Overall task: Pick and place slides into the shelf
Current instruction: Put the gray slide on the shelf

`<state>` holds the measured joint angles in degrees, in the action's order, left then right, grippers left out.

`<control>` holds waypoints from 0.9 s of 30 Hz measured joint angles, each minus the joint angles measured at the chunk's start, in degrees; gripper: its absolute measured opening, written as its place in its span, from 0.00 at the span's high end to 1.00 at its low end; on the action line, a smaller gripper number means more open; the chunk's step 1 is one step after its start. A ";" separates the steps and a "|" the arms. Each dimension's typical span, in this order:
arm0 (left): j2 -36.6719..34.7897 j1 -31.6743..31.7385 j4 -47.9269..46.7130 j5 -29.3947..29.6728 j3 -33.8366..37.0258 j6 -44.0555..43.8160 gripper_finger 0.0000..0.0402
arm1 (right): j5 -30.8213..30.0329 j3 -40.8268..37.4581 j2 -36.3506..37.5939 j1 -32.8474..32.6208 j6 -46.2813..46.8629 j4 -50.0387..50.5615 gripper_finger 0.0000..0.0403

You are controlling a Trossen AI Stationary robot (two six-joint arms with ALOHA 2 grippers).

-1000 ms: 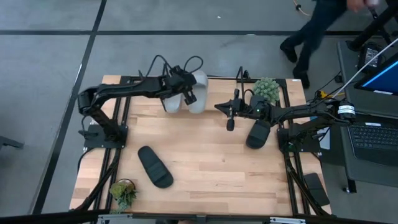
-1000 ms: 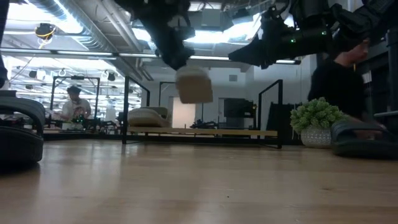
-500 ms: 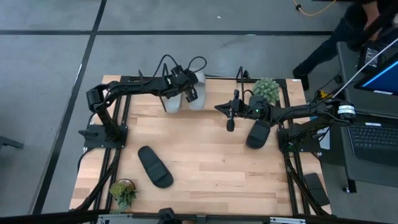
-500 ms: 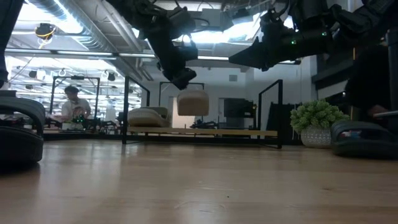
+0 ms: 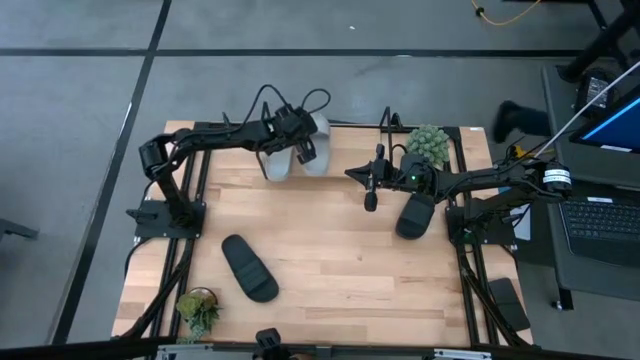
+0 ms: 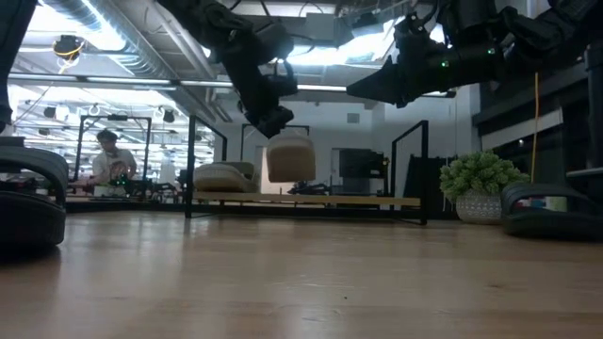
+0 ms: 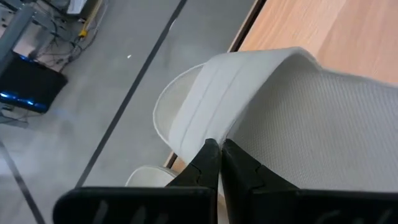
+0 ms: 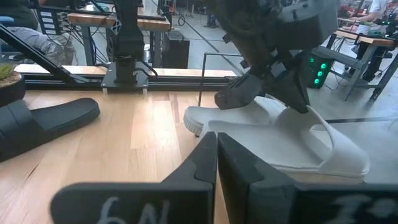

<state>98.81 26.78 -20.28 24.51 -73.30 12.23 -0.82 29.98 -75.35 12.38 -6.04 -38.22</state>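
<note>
My left gripper [image 5: 304, 152] is shut on a light grey slide [image 5: 320, 135] and holds it over the shelf [image 6: 306, 200] at the table's far edge. The second light grey slide [image 5: 278, 162] lies on the shelf base, left of the held one [image 6: 226, 176]. My right gripper [image 5: 370, 198] hovers shut and empty above the table, right of the shelf. One black slide [image 5: 415, 215] lies sole down under the right arm. The other black slide [image 5: 250, 268] lies near the table's left near corner. My left gripper [image 7: 219, 149] pinches the edge of the light grey slide's wide strap [image 7: 208, 127] between its two fingers, coming from above and slanting down. The slide is lifted clear and hangs below the fingers [image 6: 290, 158], just above the shelf base.
A potted plant [image 5: 430, 145] stands at the far right corner by the shelf's end, and a smaller one [image 5: 200, 305] at the near left corner. A black frame [image 5: 195, 180] runs around the table. Bare wood lies in the middle [image 5: 330, 240].
My left gripper has moved a little toward the far edge and come down, still shut. The grey slide hanging from it has sunk from well above the shelf to just over its base. A person beyond the far right corner has walked mostly out of view.
</note>
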 joint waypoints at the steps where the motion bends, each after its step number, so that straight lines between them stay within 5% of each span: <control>1: 0.32 0.07 -0.13 -0.09 0.00 -0.01 1.00 | 0.00 0.00 0.00 0.00 0.01 0.00 0.96; 27: 3.57 0.93 -4.45 2.15 0.04 3.42 1.00 | -0.01 0.00 0.00 -0.02 -0.14 0.22 0.96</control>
<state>102.39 27.71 -24.73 26.66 -73.25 15.65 -0.83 29.98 -75.35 12.36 -6.18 -38.00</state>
